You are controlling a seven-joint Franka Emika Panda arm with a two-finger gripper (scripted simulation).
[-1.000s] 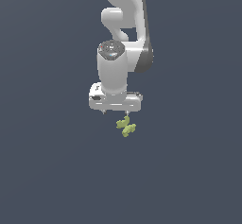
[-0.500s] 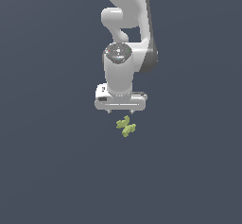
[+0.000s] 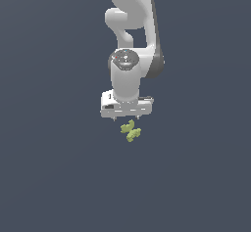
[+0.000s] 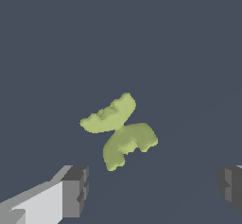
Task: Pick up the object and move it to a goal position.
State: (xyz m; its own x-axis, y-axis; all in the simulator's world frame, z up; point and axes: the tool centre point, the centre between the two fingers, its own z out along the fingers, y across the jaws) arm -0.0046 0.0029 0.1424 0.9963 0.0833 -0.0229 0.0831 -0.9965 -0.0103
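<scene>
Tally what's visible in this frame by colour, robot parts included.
Yellow-green: 1, the lumpy zigzag object, lying free beyond the fingertips.
White: 1, the robot arm with its open claw.
Dark grey: 2, the finger pads on the claw.
Total: 4

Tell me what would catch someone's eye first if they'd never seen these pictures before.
The white robot arm stands out first, reaching down the middle of the exterior view against a plain dark grey background. Just below its gripper sits the small yellow-green object, a lumpy zigzag piece and the only colour in the scene. In the wrist view the object lies ahead of the widely spread fingers, untouched.
</scene>
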